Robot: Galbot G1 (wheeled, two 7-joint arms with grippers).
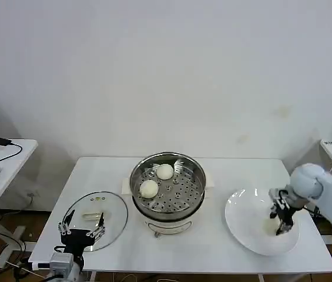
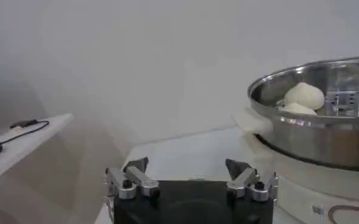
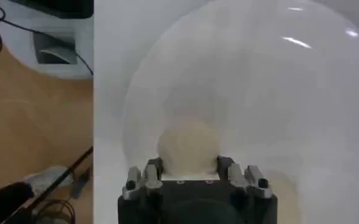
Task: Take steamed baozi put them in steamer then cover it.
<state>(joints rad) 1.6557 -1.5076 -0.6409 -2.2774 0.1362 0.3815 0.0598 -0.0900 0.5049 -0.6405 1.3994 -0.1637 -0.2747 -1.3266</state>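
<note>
Straddling a half-hidden baozi [image 3: 188,148] on the plate [image 1: 242,220], right hand [image 1: 282,226] fingers apart; left hand [image 1: 82,232] spread, idle; 2 baozi in steamer [image 1: 195,176]

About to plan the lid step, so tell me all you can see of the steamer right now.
The steamer is a round, shiny steel pot on a white base, standing upright mid-table with no lid on. Its perforated tray holds two cream-white baozi side by side toward the robot's left. A small white side handle juts out below the rim. The glass lid lies flat beside it on the robot's left. No gripper touches it.
</note>
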